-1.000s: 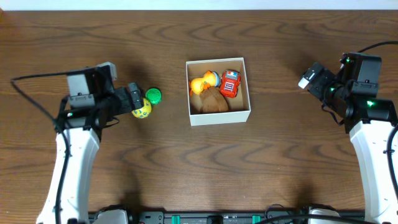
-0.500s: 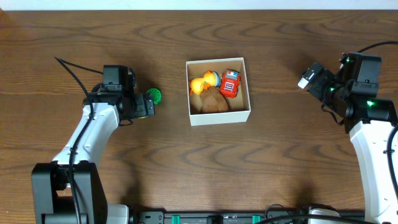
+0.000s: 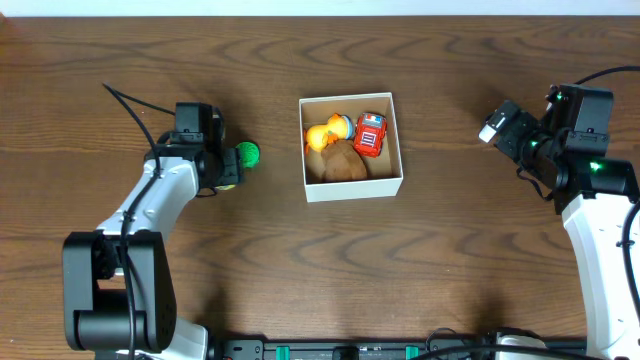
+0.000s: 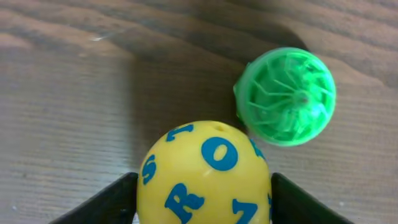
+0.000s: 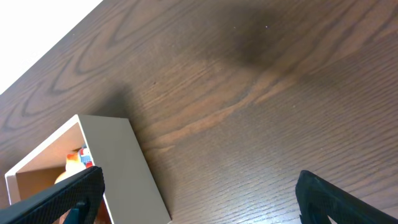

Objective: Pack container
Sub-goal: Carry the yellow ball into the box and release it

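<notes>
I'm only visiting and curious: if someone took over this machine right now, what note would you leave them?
Left gripper: shut on the yellow plastic ball with blue letters, left of the small square white cardboard box.
Right gripper: open, empty, right of the box.
In the box: yellow-orange duck toy, red toy car, brown rounded toy.
Done: those three packed.
Left to do: carry the yellow ball in, then the green latticed plastic ball lying beside it.

Overhead: straight down from high up, taking in the whole desk (image 3: pixel 450 80).
Left wrist: very near, facing down at yellow ball (image 4: pixel 205 174) and green ball (image 4: pixel 286 96).
Right wrist: farther off, slanting towards container (image 5: pixel 124 162).
Shared: overhead covers both wrist scenes.
</notes>
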